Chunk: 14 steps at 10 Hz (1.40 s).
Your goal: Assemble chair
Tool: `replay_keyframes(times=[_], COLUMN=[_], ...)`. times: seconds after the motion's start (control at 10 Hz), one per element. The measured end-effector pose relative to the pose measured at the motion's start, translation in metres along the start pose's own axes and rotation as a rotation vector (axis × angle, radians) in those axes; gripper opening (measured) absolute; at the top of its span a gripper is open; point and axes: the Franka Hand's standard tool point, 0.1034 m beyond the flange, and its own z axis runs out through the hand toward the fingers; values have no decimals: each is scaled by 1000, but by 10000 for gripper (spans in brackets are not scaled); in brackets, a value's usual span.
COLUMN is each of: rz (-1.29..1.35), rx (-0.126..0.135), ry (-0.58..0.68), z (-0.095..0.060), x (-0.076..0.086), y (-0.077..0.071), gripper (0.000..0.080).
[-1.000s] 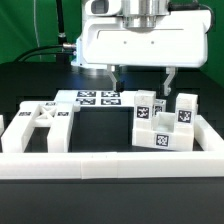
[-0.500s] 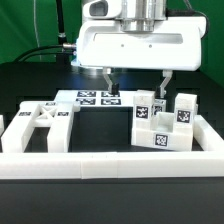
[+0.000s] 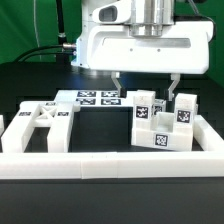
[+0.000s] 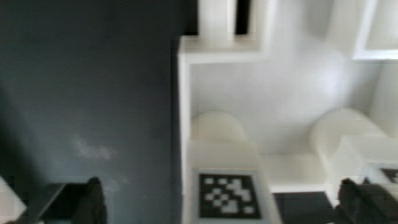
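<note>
A white blocky chair piece (image 3: 162,125) with two upright posts and square tags stands at the exterior view's right, inside the rail. A flat cross-braced chair side (image 3: 40,117) lies at the left. My gripper (image 3: 147,91) hangs open above the blocky piece, one finger (image 3: 117,90) left of it and the other (image 3: 174,92) over its right post, touching nothing. In the wrist view the white piece (image 4: 267,110) with a tag (image 4: 222,190) lies between my dark fingertips (image 4: 77,200), and my gripper (image 4: 222,205) is empty.
A long low white border rail (image 3: 110,163) runs along the front and up both sides. The marker board (image 3: 98,98) lies flat behind the parts. Black tabletop (image 3: 100,125) shows between the cross-braced side and the blocky piece.
My gripper has barely shifted sideways, so it still hangs over the blocky piece. The parts have not moved.
</note>
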Motion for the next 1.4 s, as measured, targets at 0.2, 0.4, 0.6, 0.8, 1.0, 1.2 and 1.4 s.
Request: replay_keyframes(times=[0.2, 0.4, 0.6, 0.8, 1.0, 1.2, 1.4], rz=[4, 21, 14, 11, 15, 1, -1], rx=[0, -10, -24, -35, -50, -62, -64], ry=[9, 26, 31, 35, 52, 51, 52], z=[1, 15, 25, 32, 49, 58, 59], x=[0, -15, -19, -21, -32, -38, -39], y=[0, -3, 0, 4, 1, -1, 0], gripper=[649, 649, 649, 649, 649, 649, 649])
